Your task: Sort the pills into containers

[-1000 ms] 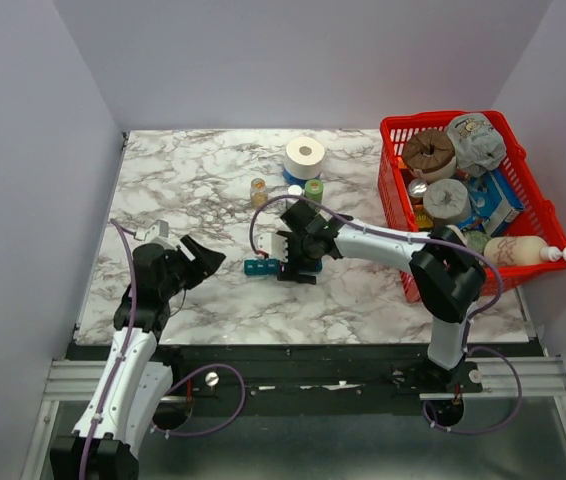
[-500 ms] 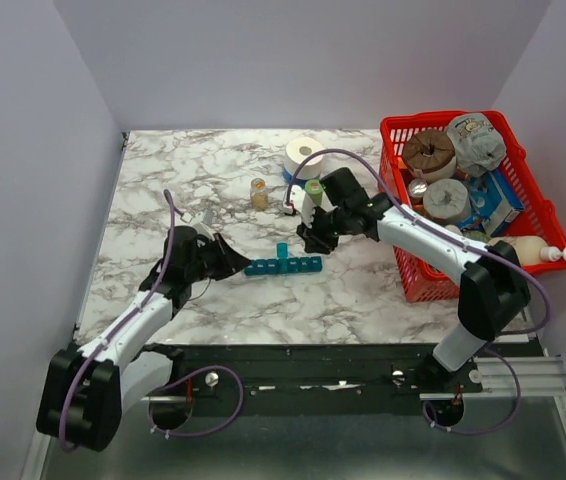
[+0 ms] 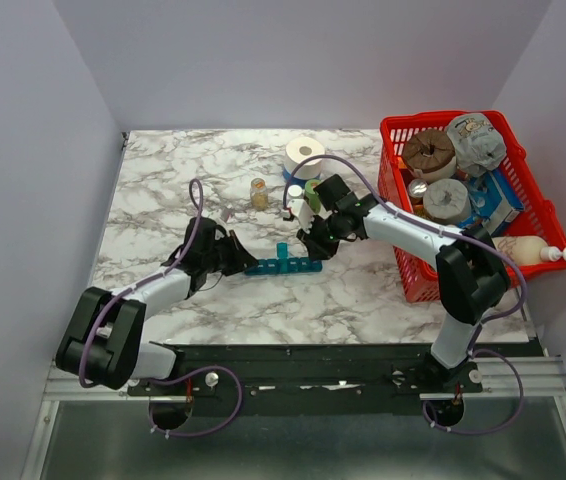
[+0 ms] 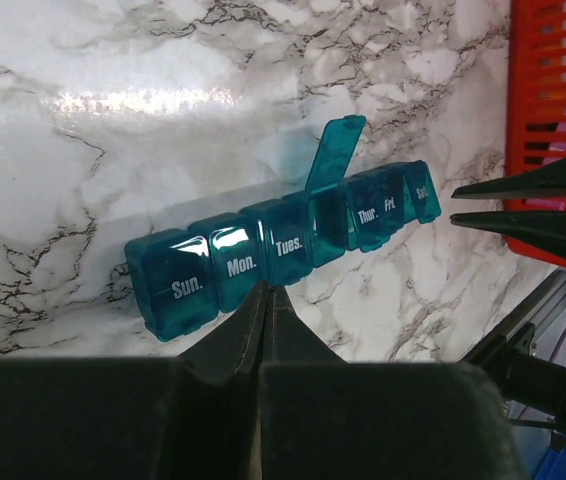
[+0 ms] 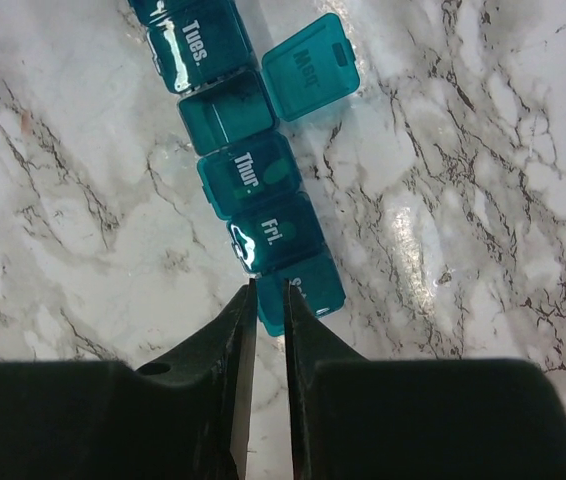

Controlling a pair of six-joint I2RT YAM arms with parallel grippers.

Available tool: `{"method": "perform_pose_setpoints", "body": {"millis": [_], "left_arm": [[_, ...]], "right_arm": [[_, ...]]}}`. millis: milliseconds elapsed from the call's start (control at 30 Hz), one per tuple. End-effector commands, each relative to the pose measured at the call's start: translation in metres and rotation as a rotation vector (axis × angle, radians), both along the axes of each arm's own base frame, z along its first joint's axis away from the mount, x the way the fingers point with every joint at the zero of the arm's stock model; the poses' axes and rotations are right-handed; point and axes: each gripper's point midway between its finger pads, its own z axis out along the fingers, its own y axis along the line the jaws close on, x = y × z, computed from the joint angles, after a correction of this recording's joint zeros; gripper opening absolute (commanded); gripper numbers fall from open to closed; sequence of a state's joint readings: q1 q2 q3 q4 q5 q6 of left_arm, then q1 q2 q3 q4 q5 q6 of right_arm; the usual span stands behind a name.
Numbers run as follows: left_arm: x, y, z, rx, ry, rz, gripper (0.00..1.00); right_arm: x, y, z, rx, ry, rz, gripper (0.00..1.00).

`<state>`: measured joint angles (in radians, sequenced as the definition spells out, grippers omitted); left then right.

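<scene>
My left gripper (image 4: 266,292), clenched on nothing, sits at the near side of the teal pill organizer (image 4: 238,262), whose strip lies crosswise on the marble table (image 4: 63,150) toward my right gripper (image 5: 266,285), fingers a slit apart and empty, at its Sat end.

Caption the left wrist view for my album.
Shut left tool at a teal pill organizer, one lid up.

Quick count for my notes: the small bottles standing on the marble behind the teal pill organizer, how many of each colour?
Amber bottle: 1
White bottle: 1
Green bottle: 1
Total: 3
</scene>
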<state>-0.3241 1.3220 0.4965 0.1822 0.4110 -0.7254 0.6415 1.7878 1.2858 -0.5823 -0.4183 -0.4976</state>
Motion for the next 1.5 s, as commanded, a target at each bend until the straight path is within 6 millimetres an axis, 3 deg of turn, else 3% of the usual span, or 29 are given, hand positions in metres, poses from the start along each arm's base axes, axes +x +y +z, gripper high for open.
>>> {"method": "perform_pose_setpoints", "body": {"millis": [0,300,667,733,867,900,1100,1233,1467], "left_arm": [[0.014,-0.002,0.001,0.037,-0.038,0.007,0.04],[0.013,0.003,-0.024,0.105,0.041,0.023,0.01],[0.011,0.005,-0.034,0.127,0.074,0.027,0.01],[0.010,0.005,-0.034,0.127,0.075,0.027,0.01],[0.011,0.004,-0.032,0.124,0.071,0.024,0.01],[0.011,0.004,-0.032,0.125,0.072,0.024,0.01],[0.011,0.003,-0.030,0.120,0.067,0.021,0.01],[0.012,0.002,-0.029,0.116,0.065,0.018,0.01],[0.012,0.001,-0.028,0.112,0.066,0.015,0.01]], "right_arm": [[0.004,-0.006,-0.007,-0.053,0.006,-0.019,0.24],[0.004,-0.008,-0.007,-0.063,0.002,-0.018,0.24],[-0.001,-0.023,-0.072,-0.223,0.136,-0.046,0.22],[-0.001,-0.023,-0.072,-0.223,0.136,-0.049,0.22],[0.003,-0.014,-0.044,-0.156,0.095,-0.030,0.22],[0.006,-0.010,-0.028,-0.124,0.061,-0.020,0.22],[0.006,0.009,0.027,0.008,0.012,0.033,0.22],[0.006,0.019,0.036,0.040,0.031,0.046,0.22],[0.002,0.040,0.025,0.034,0.068,0.074,0.22]]}}
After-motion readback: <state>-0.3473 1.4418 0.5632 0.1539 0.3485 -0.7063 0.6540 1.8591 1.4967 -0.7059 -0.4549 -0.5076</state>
